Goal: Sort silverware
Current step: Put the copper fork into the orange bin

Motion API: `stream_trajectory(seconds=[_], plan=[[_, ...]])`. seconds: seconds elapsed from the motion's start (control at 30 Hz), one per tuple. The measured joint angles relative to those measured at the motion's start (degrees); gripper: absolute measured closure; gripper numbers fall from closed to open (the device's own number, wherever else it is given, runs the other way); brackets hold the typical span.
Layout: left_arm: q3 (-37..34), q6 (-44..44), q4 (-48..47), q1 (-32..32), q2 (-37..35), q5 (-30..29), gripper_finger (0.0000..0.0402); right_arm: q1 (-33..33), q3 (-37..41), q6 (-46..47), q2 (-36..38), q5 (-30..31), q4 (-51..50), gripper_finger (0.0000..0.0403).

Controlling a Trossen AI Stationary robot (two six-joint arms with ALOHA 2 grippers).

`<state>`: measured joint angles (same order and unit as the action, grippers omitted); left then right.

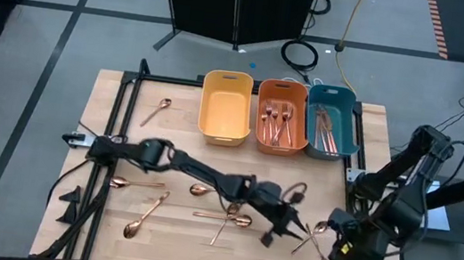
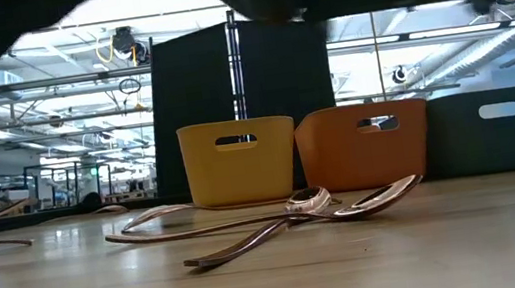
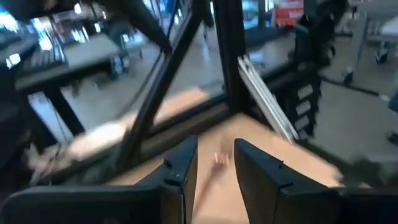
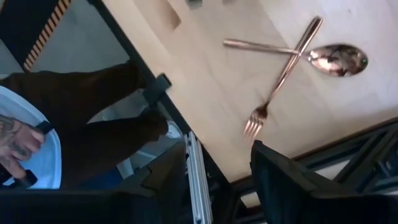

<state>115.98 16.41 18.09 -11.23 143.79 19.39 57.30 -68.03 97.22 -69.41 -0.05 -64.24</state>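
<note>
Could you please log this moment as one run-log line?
task: sort silverware | left pincer: open, swinging over mid-table | right pincer: open, above crossed fork and spoon | yellow bin: empty

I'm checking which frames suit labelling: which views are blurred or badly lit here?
Left wrist view: motion-smeared throughout, only the left claw fingers fairly crisp. Low view: bright room behind, so the yellow bin and the arm overhead look dark; crossed silverware glints. Right wrist view: sharp, with glare on the spoon bowl. High view: evenly lit.
</note>
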Motion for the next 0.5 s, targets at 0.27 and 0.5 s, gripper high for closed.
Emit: stream_trajectory(seconds=[0.27, 0.5], plan=[[15.74, -5.29, 4.28, -0.96, 13.40, -7.16, 0.0300, 2.55, 0.00, 2.64, -0.01, -0.25, -0.28, 0.0234], [17.36, -7.55, -10.86, 1.19, 14.79, -2.90, 0.0300, 2.03, 3.69, 3.12, -0.32, 0.03, 0.62, 0.0234]])
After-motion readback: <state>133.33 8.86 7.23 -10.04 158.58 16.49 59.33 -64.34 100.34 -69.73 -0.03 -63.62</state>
